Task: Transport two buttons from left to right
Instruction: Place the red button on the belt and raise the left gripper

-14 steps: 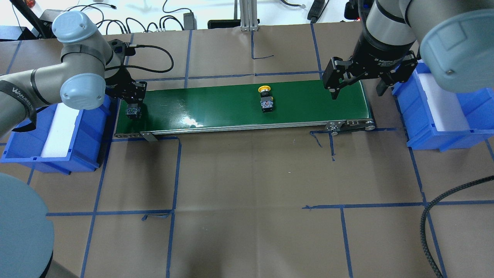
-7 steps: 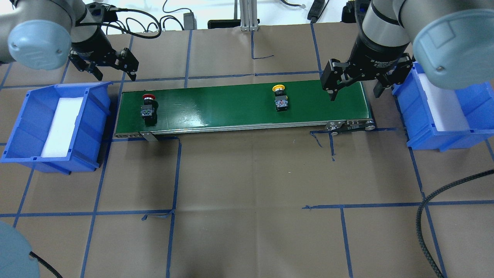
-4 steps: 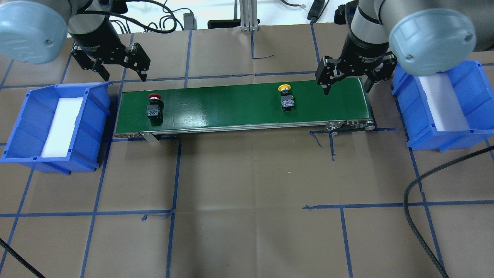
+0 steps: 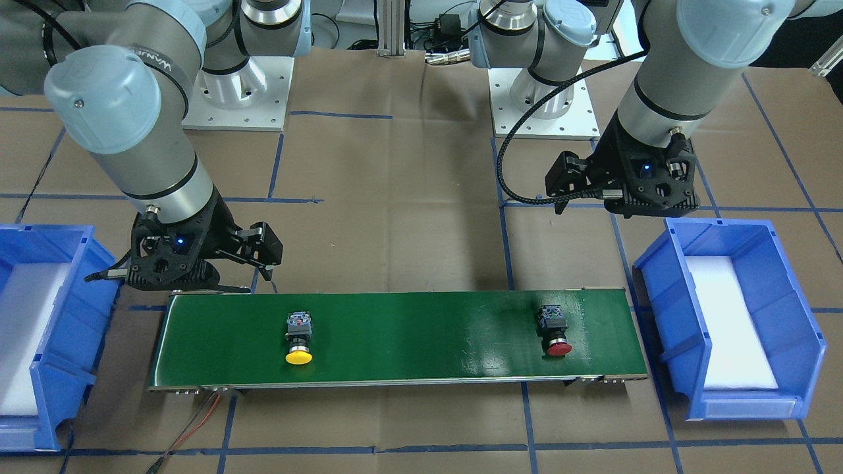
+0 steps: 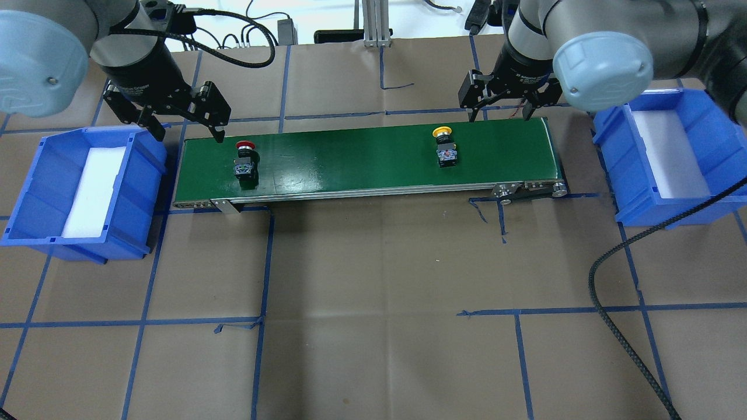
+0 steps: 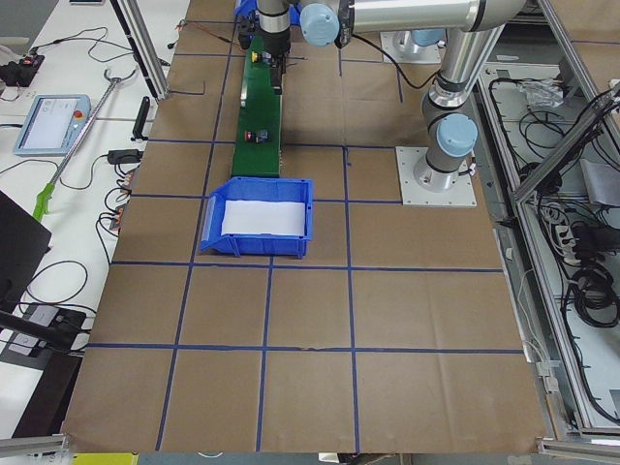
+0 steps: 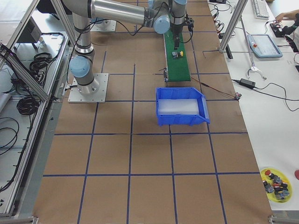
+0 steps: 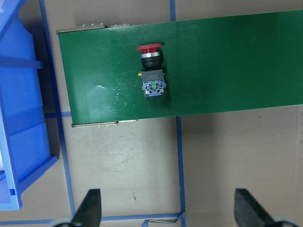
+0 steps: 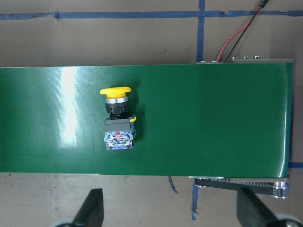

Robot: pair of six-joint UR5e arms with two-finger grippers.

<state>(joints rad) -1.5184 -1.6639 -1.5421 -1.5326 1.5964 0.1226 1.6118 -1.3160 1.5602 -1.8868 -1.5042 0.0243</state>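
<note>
Two buttons are lying on their sides on a green belt [image 5: 350,157] along the table's far half. The red button [image 5: 245,160] is sitting near the belt's left end and the yellow button [image 5: 446,149] nearer its right end. Both hands are hovering empty with fingers spread apart, the left hand [image 5: 188,132] by the belt's far left corner and the right hand [image 5: 500,112] at its far edge near the right end. Neither button is in the right bin [image 5: 613,157] yet, so both pickups appear to be left
</note>
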